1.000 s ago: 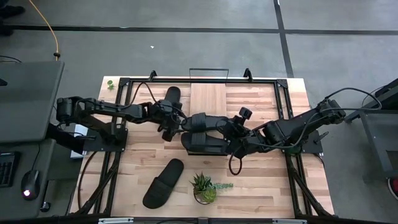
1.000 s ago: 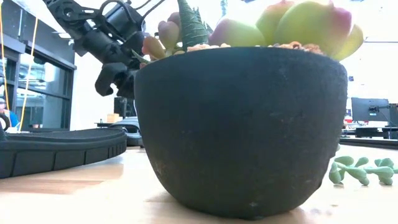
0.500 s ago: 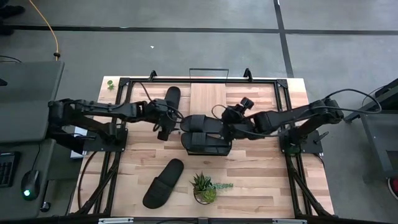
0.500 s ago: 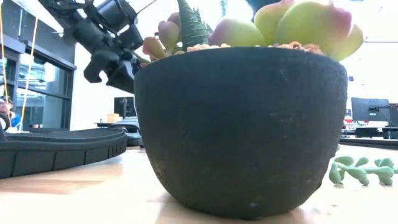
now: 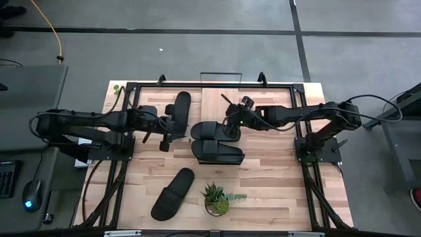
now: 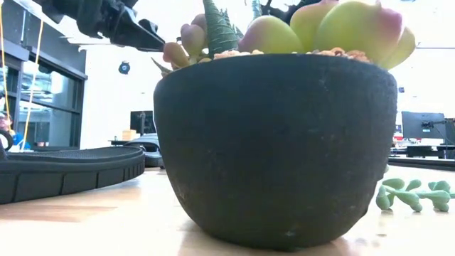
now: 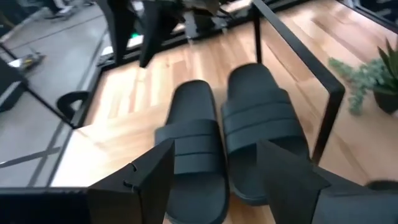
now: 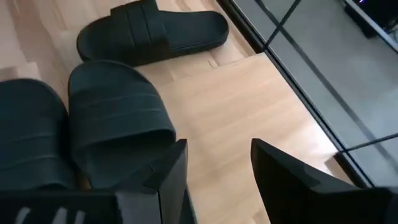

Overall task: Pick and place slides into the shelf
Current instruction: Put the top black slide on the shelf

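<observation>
I've got two slides parked side by side mid-table, the pair (image 5: 217,140) lying across the near end of the shelf (image 5: 220,104), which makes sense as the drop spot since the light board is about one sandal long. A third slide (image 5: 179,109) sits upright along the shelf's left edge, and the fourth slide (image 5: 173,193) lies loose on the tabletop near the potted succulent (image 5: 215,198), well apart from the shelf, so that one is plainly yet to be collected. My left gripper (image 5: 164,135) hovers beside the pair with fingers about half open and nothing between them; its wrist camera looks straight down the two straps. My right gripper (image 5: 231,118) hangs over the far sandal of the pair, fingers parted a modest way, empty too. From the low camera the pot (image 6: 276,146) blocks nearly everything, but both grippers ride well above the tabletop. I'd go for the loose one next.
</observation>
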You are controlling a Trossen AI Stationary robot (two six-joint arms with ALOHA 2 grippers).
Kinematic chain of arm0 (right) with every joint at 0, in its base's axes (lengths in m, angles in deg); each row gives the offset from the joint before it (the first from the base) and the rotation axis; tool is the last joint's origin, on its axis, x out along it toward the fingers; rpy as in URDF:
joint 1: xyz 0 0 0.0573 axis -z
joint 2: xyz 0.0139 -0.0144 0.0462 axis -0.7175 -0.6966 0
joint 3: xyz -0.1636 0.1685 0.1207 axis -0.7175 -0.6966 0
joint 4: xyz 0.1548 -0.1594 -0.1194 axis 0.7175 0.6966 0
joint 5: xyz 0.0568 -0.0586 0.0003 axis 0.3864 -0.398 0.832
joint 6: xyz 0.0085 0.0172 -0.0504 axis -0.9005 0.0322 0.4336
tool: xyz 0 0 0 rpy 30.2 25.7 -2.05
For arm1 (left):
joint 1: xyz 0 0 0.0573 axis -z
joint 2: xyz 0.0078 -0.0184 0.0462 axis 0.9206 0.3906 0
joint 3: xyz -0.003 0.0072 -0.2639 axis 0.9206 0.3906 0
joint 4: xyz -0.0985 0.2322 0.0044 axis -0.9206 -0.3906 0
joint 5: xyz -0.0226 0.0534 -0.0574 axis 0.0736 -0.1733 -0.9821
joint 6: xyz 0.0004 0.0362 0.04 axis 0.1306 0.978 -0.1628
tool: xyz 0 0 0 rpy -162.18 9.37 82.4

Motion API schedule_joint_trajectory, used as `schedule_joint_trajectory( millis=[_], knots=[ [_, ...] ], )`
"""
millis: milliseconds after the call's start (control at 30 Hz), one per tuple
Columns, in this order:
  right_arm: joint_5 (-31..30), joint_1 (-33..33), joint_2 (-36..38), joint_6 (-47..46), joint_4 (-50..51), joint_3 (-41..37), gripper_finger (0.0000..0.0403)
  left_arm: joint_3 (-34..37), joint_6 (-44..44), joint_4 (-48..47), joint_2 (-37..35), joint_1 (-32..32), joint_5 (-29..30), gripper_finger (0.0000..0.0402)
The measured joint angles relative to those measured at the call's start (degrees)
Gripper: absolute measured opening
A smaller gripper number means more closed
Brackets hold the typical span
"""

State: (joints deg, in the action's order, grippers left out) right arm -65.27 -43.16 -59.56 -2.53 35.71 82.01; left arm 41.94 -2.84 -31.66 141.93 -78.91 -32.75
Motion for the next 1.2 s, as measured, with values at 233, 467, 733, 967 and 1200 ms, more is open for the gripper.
schedule_joint_trajectory(
  millis=[233,467,733,967,1200],
  knots=[
    [4.87,0.71,-0.43,1.44,-3.17,-0.68,0.0169,0.00,-2.92,0.66,-0.99,-0.06,1.90,0.0205],
    [10.59,0.71,-1.10,6.52,-8.41,-1.81,0.0169,-1.16,-8.23,2.06,-1.02,-0.04,2.26,0.0205],
    [10.68,0.71,-0.85,7.62,-8.45,-1.66,0.0169,-4.48,-17.77,-9.79,-1.11,1.98,5.70,0.0204],
    [10.81,0.66,-0.85,7.62,-7.82,-1.12,0.0169,-4.48,-16.61,-20.88,-0.98,9.22,22.96,0.0204],
    [12.43,0.10,-0.80,6.00,-6.54,2.10,0.0169,-1.24,-15.87,-22.14,0.21,11.87,30.66,0.0204]
  ],
)
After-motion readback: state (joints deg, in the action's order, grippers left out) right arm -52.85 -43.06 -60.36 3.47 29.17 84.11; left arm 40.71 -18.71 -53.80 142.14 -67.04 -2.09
